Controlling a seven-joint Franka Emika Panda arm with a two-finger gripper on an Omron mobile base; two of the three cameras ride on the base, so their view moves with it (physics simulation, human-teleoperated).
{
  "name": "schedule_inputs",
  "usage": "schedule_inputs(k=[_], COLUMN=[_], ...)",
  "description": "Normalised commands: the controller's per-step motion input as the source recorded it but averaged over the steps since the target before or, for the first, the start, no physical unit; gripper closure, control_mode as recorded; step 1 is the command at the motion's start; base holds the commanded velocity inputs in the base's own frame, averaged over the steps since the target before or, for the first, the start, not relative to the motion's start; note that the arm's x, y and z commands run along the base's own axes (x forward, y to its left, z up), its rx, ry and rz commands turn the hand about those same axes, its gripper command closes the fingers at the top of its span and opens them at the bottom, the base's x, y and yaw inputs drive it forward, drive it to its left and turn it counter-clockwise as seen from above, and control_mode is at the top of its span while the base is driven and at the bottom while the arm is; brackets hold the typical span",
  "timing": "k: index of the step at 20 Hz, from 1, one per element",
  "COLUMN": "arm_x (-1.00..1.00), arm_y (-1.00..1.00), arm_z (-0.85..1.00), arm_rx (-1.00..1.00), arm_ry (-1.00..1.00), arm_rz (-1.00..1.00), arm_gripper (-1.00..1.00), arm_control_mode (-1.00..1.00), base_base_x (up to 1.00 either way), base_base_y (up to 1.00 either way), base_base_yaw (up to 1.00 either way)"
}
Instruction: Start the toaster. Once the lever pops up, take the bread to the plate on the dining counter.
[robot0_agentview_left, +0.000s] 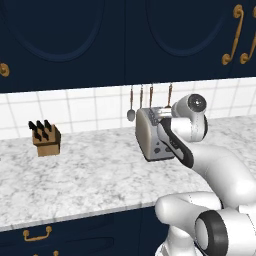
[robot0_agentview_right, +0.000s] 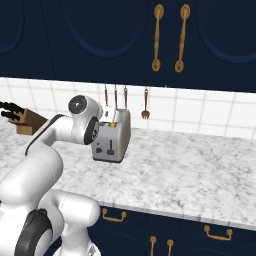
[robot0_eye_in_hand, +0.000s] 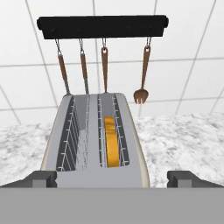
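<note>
The silver-grey toaster (robot0_agentview_left: 149, 136) stands on the marble counter by the tiled wall, its knobbed end face (robot0_agentview_right: 107, 147) turned toward me. In the hand view I look down along its top (robot0_eye_in_hand: 94, 144), which has two long slots. The bread (robot0_eye_in_hand: 112, 142), an orange-tan slice, sits low in the right slot. My gripper (robot0_eye_in_hand: 112, 179) hovers just above the toaster's near end, open, with one fingertip (robot0_eye_in_hand: 41, 178) on each side and nothing between them. The plate and the dining counter are out of view.
A wooden knife block (robot0_agentview_left: 46, 139) stands at the left on the counter (robot0_agentview_left: 100, 175). A black rail (robot0_eye_in_hand: 103, 27) with several hanging utensils is on the wall right behind the toaster. Dark navy cabinets (robot0_agentview_right: 125, 40) hang overhead.
</note>
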Motion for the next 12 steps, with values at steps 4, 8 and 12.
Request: schedule_inputs(k=[4,8,12], arm_x=[0.0,0.0,0.0], arm_y=[0.0,0.0,0.0], arm_z=[0.0,0.0,0.0], arm_rx=[0.0,0.0,0.0], arm_ry=[0.0,0.0,0.0], arm_rz=[0.0,0.0,0.0], arm_gripper=[-1.0,-1.0,-1.0], arm_control_mode=[-1.0,-1.0,-1.0], base_base_x=[0.0,0.0,0.0], base_base_y=[0.0,0.0,0.0], base_base_yaw=[0.0,0.0,0.0])
